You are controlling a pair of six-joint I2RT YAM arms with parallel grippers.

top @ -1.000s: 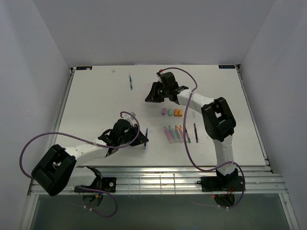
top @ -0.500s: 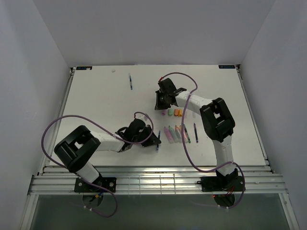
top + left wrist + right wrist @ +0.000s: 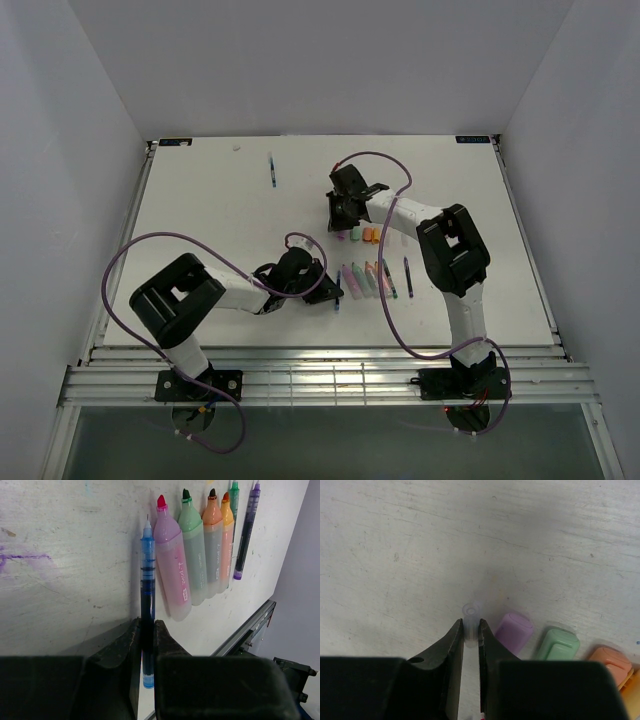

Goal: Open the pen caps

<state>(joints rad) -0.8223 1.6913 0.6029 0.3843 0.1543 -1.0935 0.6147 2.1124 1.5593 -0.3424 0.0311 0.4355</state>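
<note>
My left gripper is shut on the slim blue pen, uncapped, its tip pointing away, right beside the pink marker. The mint green, orange and yellow-orange markers lie in a row, all uncapped. My right gripper is shut on a small clear pen cap, low over the table just left of the purple cap. The green and orange caps stand in line. From above, the left gripper is near the markers and the right gripper is at the caps.
Two thin pens, one teal and one dark purple, lie right of the markers. Another blue pen lies at the back of the table. The table's front rail runs close behind the left gripper. Purple cables loop over both arms.
My left gripper has carried the blue pen to the right, up beside the pink marker. My right gripper has come nearer with the clear cap, down to the left end of the cap row.
</note>
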